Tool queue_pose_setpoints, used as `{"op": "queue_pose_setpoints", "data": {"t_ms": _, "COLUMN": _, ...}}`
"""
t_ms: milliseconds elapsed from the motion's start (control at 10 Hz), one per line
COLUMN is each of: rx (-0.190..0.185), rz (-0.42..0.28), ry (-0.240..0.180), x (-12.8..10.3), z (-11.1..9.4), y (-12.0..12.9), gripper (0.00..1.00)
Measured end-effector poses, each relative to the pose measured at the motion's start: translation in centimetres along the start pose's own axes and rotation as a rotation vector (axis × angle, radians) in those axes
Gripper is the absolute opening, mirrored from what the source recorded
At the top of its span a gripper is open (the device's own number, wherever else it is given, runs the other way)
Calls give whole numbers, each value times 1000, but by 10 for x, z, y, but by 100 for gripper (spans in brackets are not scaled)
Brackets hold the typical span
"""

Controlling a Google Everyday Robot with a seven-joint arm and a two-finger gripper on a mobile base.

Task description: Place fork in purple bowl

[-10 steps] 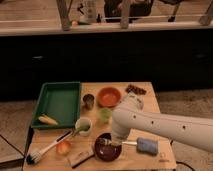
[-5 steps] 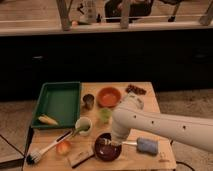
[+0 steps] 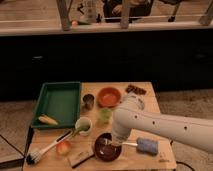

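Viewing the desk point(image 3: 137, 160) from its near edge, you find the purple bowl point(image 3: 100, 154) close to that edge, about midway between the near-left and near-right corners. The white arm point(image 3: 165, 126) enters from the right and bends down over the bowl. The gripper point(image 3: 116, 142) sits at the bowl's right rim, low over its interior.

The fork point(image 3: 106, 143) shows as a pale streak running out to the right over the bowl's rim, with one end at the gripper. The gripper is shut, but you cannot tell from this view whether it is clamped on the fork; the arm hides that part.

Note the surrounding items:
- A blue sponge point(image 3: 147, 146) lies just right of the bowl, toward the near-right corner.
- A white-handled brush point(image 3: 47, 149) lies diagonally near the near-left corner, with an orange fruit point(image 3: 63, 147) beside it.
- A white cup point(image 3: 83, 126) holding a green spoon point(image 3: 76, 131) stands left of the arm.
- A green cup point(image 3: 104, 115) stands behind the bowl.
- An orange bowl point(image 3: 109, 96) and a small dark cup point(image 3: 88, 101) stand near the far edge.
- A green tray point(image 3: 60, 102) occupies the far-left corner, with a yellow item point(image 3: 48, 120) inside it.
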Motion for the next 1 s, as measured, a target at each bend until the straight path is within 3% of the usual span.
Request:
{"op": "queue_pose_setpoints", "data": {"t_ms": 200, "rx": 0, "rz": -4, "ry": 1, "x": -1, "z": 0, "y": 0, "gripper": 14}}
{"op": "queue_pose_setpoints", "data": {"t_ms": 800, "rx": -25, "rz": -83, "ry": 9, "x": -9, "z": 7, "y": 2, "gripper": 74}}
{"op": "queue_pose_setpoints", "data": {"t_ms": 1000, "rx": -36, "rz": -108, "ry": 11, "x": -10, "z": 9, "y": 2, "gripper": 80}}
